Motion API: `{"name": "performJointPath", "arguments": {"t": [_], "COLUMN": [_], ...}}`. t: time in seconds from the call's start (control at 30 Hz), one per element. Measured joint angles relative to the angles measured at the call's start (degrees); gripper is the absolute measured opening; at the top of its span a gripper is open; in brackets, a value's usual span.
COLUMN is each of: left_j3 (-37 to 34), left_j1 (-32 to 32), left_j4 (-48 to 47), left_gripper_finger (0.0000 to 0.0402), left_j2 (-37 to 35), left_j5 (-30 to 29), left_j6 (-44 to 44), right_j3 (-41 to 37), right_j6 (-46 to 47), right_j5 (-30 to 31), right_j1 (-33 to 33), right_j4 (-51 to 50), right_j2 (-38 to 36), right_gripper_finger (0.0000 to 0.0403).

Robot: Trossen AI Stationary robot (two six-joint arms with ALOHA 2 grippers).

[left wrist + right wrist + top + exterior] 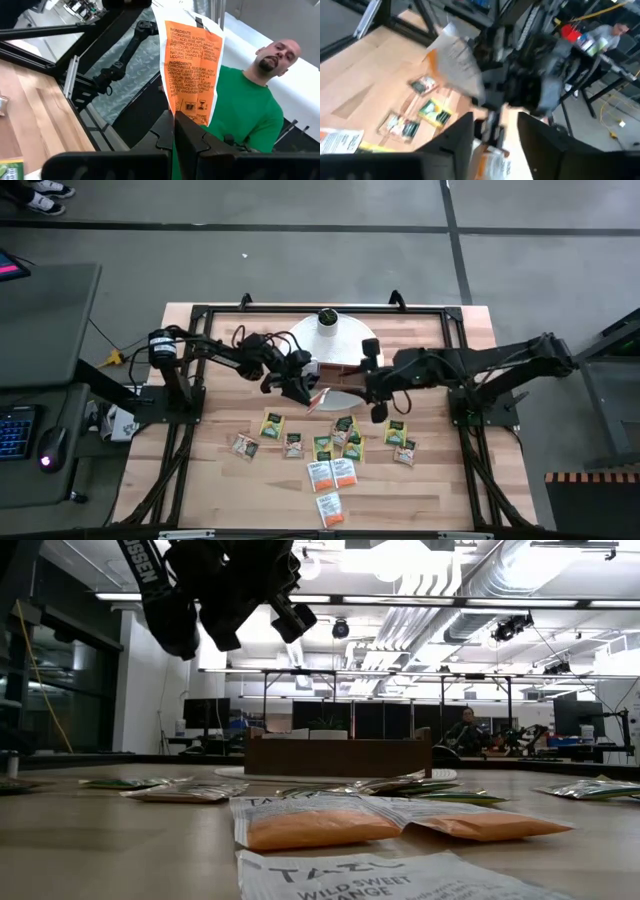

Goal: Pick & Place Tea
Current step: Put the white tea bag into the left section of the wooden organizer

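My left gripper (pixel 303 390) is over the middle of the table, shut on an orange-and-white tea sachet (pixel 192 65) held clear of the wood. My right gripper (pixel 374 396) is a short way to its right, facing it, open and with nothing in it (pixel 495 134). In the right wrist view the held sachet (pixel 454 62) sticks out of the left gripper. Several more tea sachets, green, orange and white, lie flat on the table nearer the front edge (pixel 330 452). The wooden tray (pixel 340 755) stands behind the two grippers. My left gripper pinches one short end of the orange sachet (pixel 186 119) between its two fingers. The fingers come roughly level from the table's left. The sachet sticks straight out past the fingertips, printed face showing, lifted clear of the table and the tray.
A white cylinder with a dark green top (pixel 327 319) stands on a white round plate (pixel 352 338) at the far middle. A black frame (pixel 200 315) runs round the table. A person in a green shirt (pixel 240 115) is beyond the table's front edge.
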Motion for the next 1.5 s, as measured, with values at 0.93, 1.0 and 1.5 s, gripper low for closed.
{"name": "performJointPath", "arguments": {"t": [0.93, 1.0, 1.5], "left_j3": [0.00, 0.00, 0.00], "left_j1": [-0.24, -0.24, -0.24], "left_j4": [0.05, 0.06, 0.02], "left_gripper_finger": [0.0000, 0.0000, 0.0000], "left_j2": [-0.02, -0.03, -0.04], "left_j5": [0.48, 0.49, 0.22], "left_j6": [-0.20, -0.19, -0.40], "right_j3": [3.40, 3.38, 3.27], "right_j6": [-0.68, -0.40, -0.30], "right_j5": [-7.38, -7.96, -6.93], "right_j1": [0.37, 0.37, 0.26], "right_j4": [8.09, 7.61, 9.91], "right_j2": [7.44, 7.58, 8.60], "right_gripper_finger": [0.0191, 0.0183, 0.0053]}}
